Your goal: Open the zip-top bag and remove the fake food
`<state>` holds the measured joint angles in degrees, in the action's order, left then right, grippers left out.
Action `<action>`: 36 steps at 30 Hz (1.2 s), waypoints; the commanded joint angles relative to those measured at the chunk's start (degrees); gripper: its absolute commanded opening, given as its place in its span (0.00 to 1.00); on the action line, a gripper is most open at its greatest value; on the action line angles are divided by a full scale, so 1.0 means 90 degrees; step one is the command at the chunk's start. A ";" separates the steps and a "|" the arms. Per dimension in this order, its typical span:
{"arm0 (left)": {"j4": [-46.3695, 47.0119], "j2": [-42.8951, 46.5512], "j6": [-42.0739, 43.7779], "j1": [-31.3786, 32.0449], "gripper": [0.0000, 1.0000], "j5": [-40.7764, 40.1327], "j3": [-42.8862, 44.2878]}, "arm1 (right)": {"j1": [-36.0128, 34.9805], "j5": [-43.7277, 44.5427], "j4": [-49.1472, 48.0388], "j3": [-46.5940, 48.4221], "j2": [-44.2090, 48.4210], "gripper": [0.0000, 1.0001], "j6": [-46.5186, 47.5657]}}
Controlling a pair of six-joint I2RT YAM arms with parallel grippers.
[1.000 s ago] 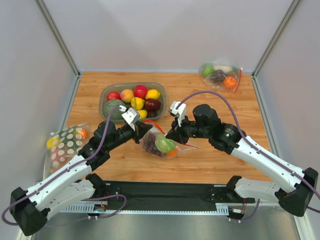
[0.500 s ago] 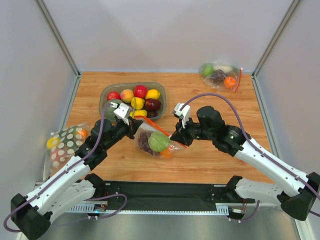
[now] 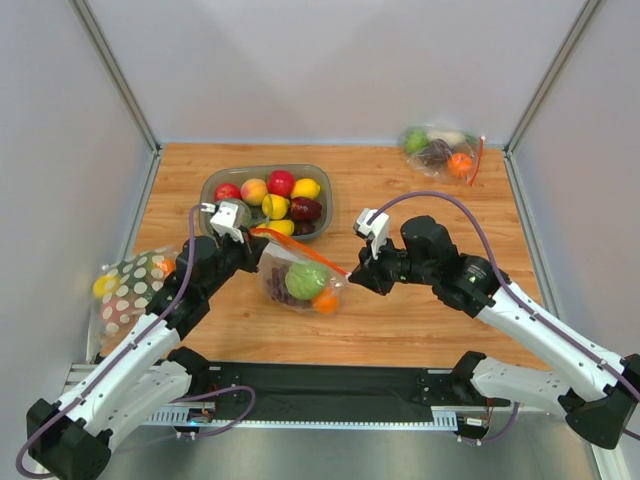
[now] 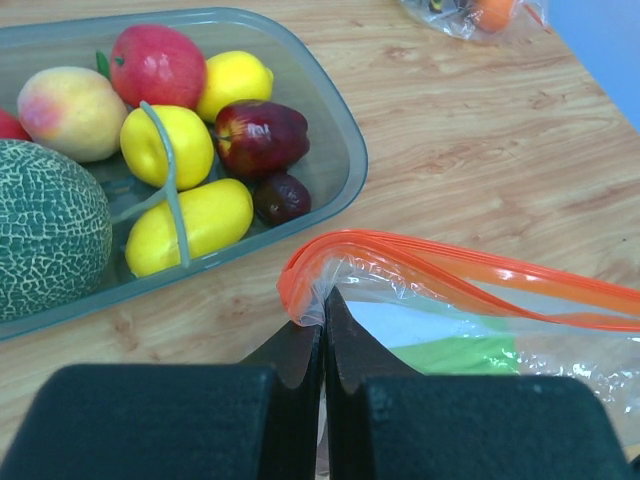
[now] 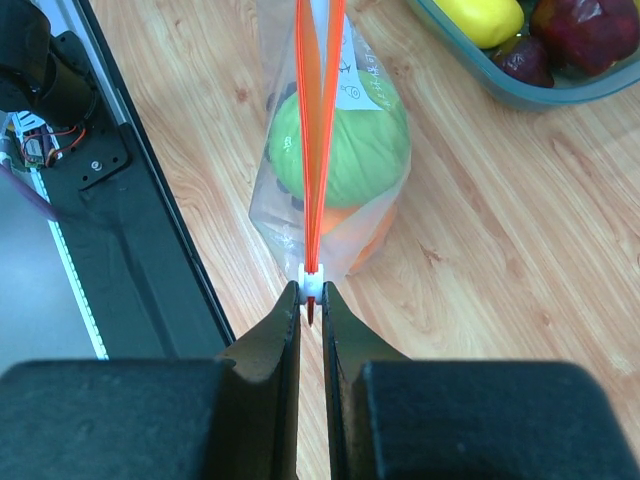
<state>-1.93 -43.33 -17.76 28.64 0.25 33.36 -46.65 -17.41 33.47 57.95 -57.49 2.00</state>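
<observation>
On the left at the near side of the table (image 3: pixel 420 200) lies a polka-dot bag (image 3: pixel 135 285). Just past it, in the middle, the two arms hold the zip-top bag (image 3: pixel 295 280) stretched between them. The left gripper (image 4: pixel 322 305) is clenched on the left corner of the bag's mouth, right at the end of the orange zip strip (image 4: pixel 500 273). The right gripper (image 5: pixel 311 297) is pinched on the small white slider (image 5: pixel 313 281) at the strip's other end.

The strip runs taut from one gripper to the other. Its two halves show a narrow gap between them, widest away from both grippers. The bag hangs below the strip, down by the wood, and I cannot tell whether it rests there. Inside it sit the green fruit (image 5: pixel 350 150), the grapes (image 3: pixel 279 285) and the orange (image 3: pixel 325 302).

Beyond the left gripper stands a grey tray (image 4: pixel 345 150) holding a melon (image 4: pixel 45 240), lemons (image 4: pixel 165 145) and red apples (image 4: pixel 155 65). In the far right corner lies a second clear bag (image 3: pixel 438 150) of fruit.
</observation>
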 commanded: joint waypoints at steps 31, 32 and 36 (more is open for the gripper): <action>0.0889 -0.0439 0.0743 0.0323 0.00 0.2892 0.0101 | 0.0067 -0.0576 -0.1239 0.0436 -0.1326 0.51 -0.0037; 0.0879 -0.0430 0.0752 0.0333 0.00 0.2892 0.0092 | 0.0067 -0.0508 -0.1249 0.0436 -0.1346 0.51 -0.0017; 0.0850 -0.0391 0.0772 0.0333 0.00 0.2873 0.0082 | 0.0076 -0.0332 -0.1249 0.0475 -0.1346 0.51 0.0041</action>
<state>2.63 -47.90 -12.43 31.42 24.80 33.15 -46.30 -21.52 25.47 60.60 -69.89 1.76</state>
